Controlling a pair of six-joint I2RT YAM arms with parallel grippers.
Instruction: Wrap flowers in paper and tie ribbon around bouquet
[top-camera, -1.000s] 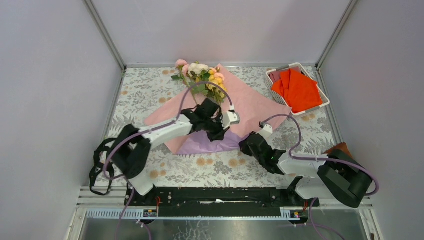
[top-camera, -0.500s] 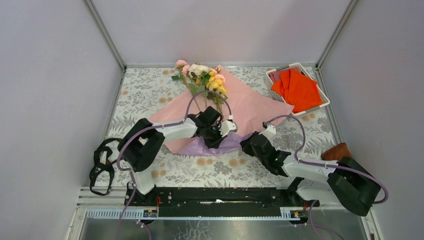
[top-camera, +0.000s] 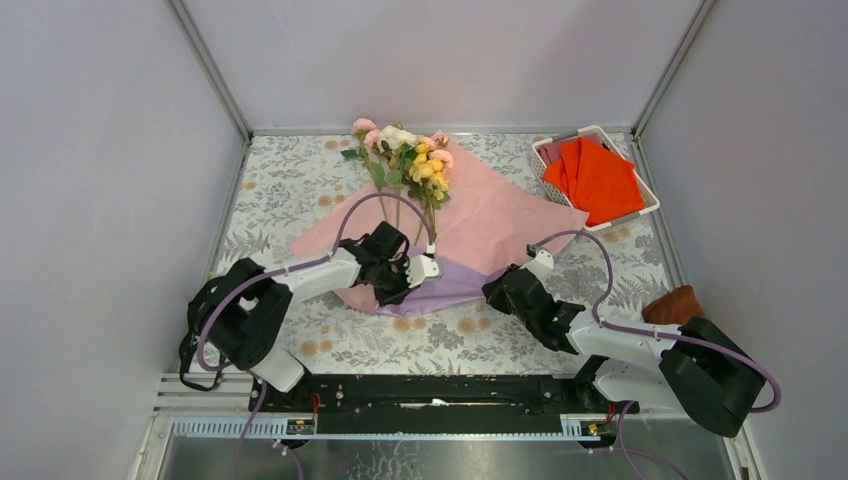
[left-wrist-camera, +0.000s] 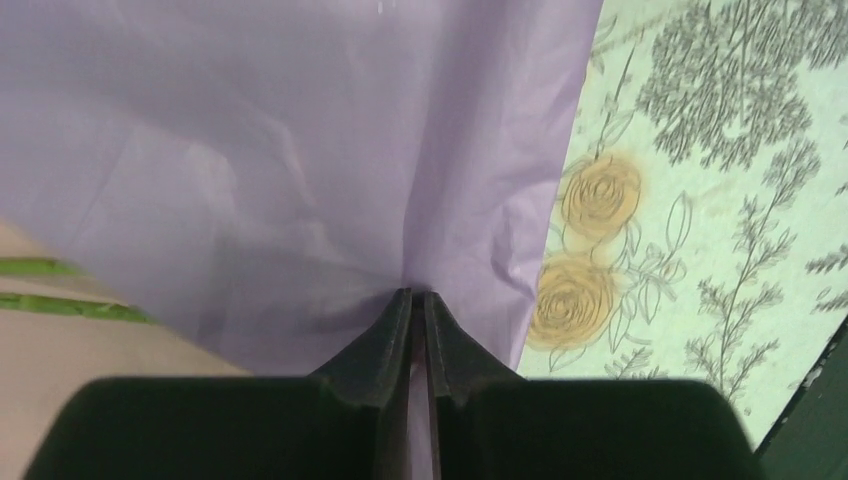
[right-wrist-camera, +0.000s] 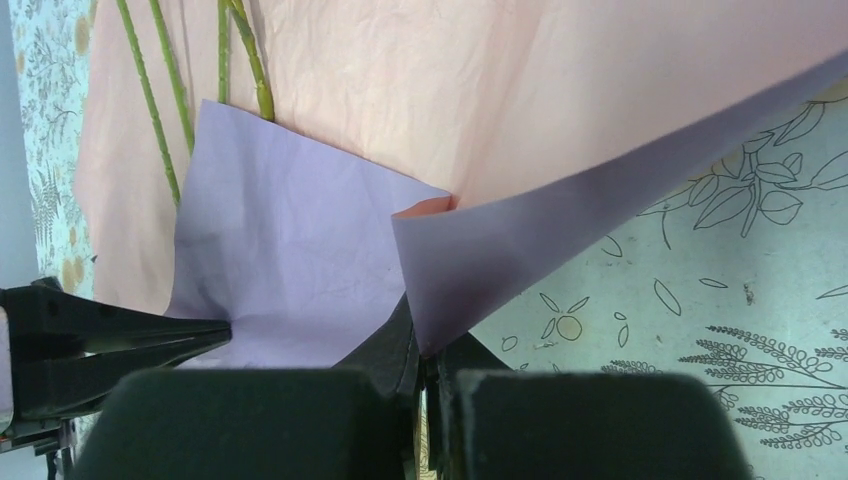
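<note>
The table (top-camera: 300, 180) had a leafy flower print on it. The paper (top-camera: 500, 215) lay across the middle of the table, pink side up. Its near corner was folded over, so the purple side showed. The flowers (top-camera: 405, 160) lay on the paper, with the blooms at the far end. Their thin green stems (right-wrist-camera: 160, 110) ran toward the purple fold. A white basket (top-camera: 651, 207) stood in the far right corner with an orange cloth (top-camera: 600, 180) in it. The left pincer (left-wrist-camera: 418, 296) was almost closed, and it pinched the purple fold. The right pincer (right-wrist-camera: 424, 345) was closed tight on the paper's lifted edge just beside it.
</note>
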